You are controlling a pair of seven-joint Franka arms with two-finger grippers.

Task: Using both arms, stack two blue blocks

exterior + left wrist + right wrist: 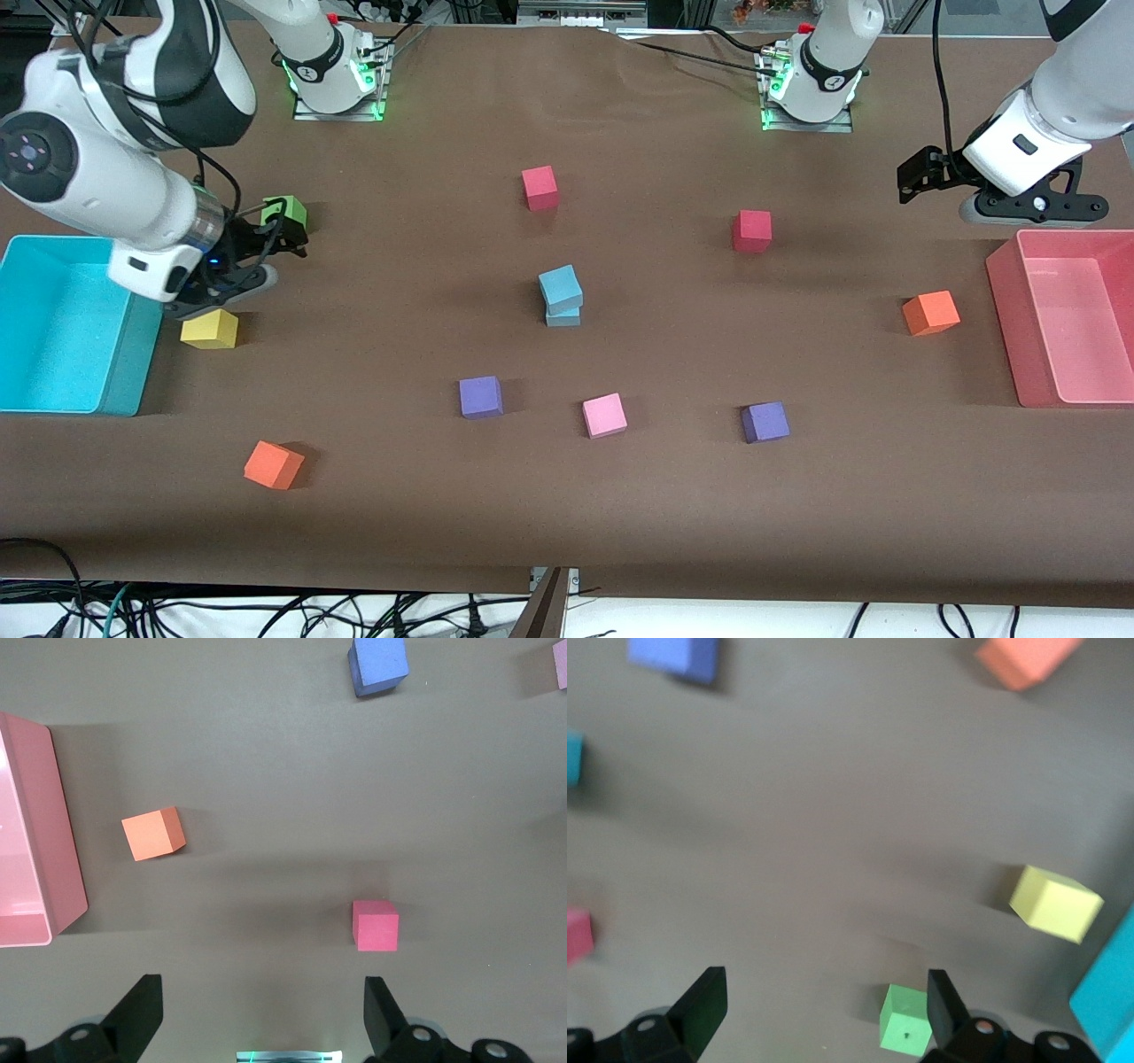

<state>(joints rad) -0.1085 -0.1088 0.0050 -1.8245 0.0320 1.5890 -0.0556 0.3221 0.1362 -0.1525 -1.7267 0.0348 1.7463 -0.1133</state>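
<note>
The two blue blocks stand stacked at the middle of the table, the upper one (pixel 560 287) resting slightly askew on the lower one (pixel 563 317). Neither gripper touches them. My left gripper (pixel 920 173) hangs open and empty over the left arm's end of the table, beside the pink bin (pixel 1067 319); in the left wrist view it (pixel 261 1010) has only bare table between its fingers. My right gripper (pixel 273 237) is open and empty at the right arm's end, just by a green cube (pixel 285 213). In the right wrist view it (pixel 824 1003) has the green cube (pixel 906 1019) beside one finger.
A cyan bin (pixel 62 323) and a yellow cube (pixel 210 329) lie by my right gripper. Two red cubes (pixel 539 188) (pixel 751 230), two orange cubes (pixel 930 313) (pixel 273 464), two purple cubes (pixel 481 396) (pixel 765 422) and a pink cube (pixel 604 416) are scattered around the stack.
</note>
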